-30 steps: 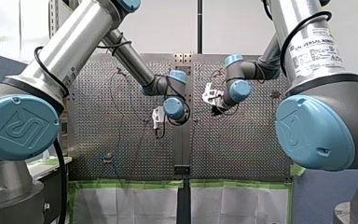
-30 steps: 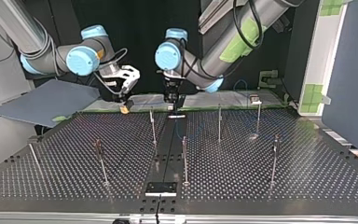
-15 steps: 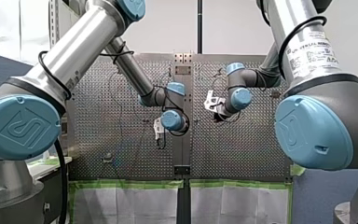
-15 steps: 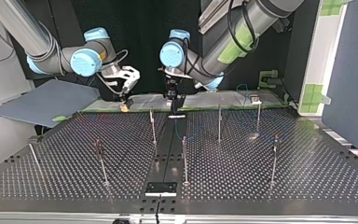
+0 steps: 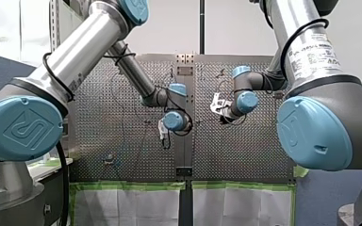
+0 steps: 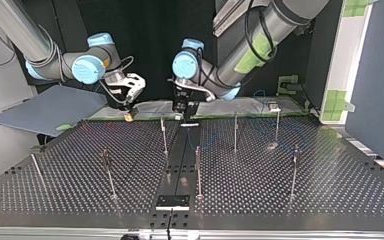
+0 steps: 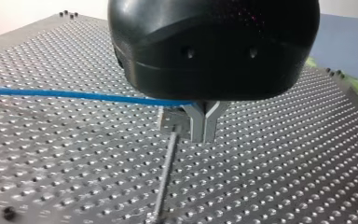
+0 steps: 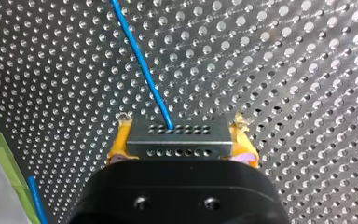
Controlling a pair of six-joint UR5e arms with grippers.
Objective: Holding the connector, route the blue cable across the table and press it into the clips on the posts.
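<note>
In the right wrist view my right gripper (image 8: 181, 142) is shut with its yellow pads on a grey metal connector (image 8: 177, 138); the blue cable (image 8: 140, 60) leads away from it over the perforated table. In the left wrist view my left gripper (image 7: 204, 126) has its metal fingers pressed together, and the blue cable (image 7: 74, 95) runs in sideways to their root. A thin post with a clip (image 7: 170, 135) stands just under and beside those fingers. In the top view my right gripper (image 6: 128, 115) hangs at the far left edge of the plate and my left gripper (image 6: 179, 111) near the middle.
Several thin posts stand on the perforated plate, among them one (image 6: 164, 134) near the left gripper, one (image 6: 197, 167) in the middle and one (image 6: 294, 172) at the top view's right. A grey board (image 6: 50, 107) lies off the plate at the left.
My left gripper has sunk lower toward the table by the post. My right gripper has drifted outward with the connector, to the left in the top view.
</note>
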